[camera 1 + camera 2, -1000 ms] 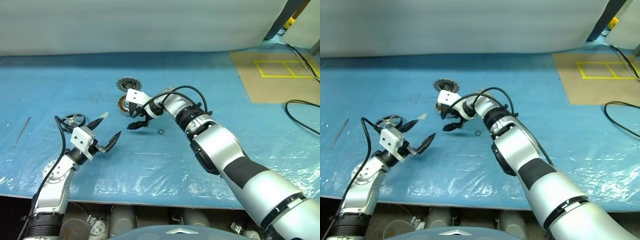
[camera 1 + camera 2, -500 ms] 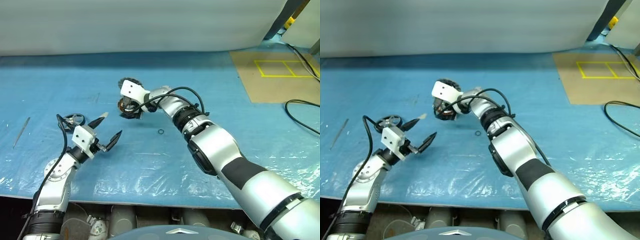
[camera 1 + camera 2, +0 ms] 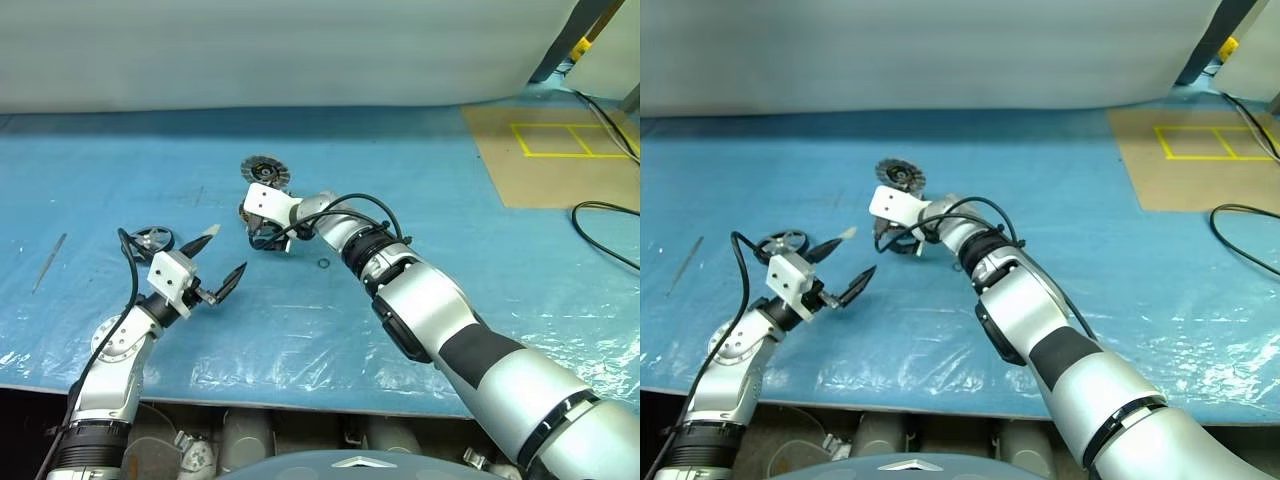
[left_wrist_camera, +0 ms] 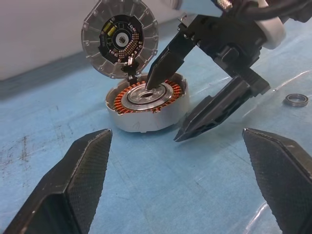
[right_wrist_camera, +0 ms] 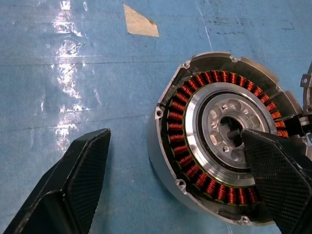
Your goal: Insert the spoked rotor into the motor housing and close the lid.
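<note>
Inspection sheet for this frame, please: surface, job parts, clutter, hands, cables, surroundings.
Surface: blue plastic sheet, wrinkled.
Job's things: motor housing flat, windings exposed; lid standing open behind it; spoked rotor apart, by the left hand.
Clutter: small ring; thin metal rod.
Hands: left hand open, empty; right hand open, one finger over the housing's hub, the other outside its wall.
Cables: black cable at the right.
Surroundings: brown board with yellow tape; pale wall.
</note>
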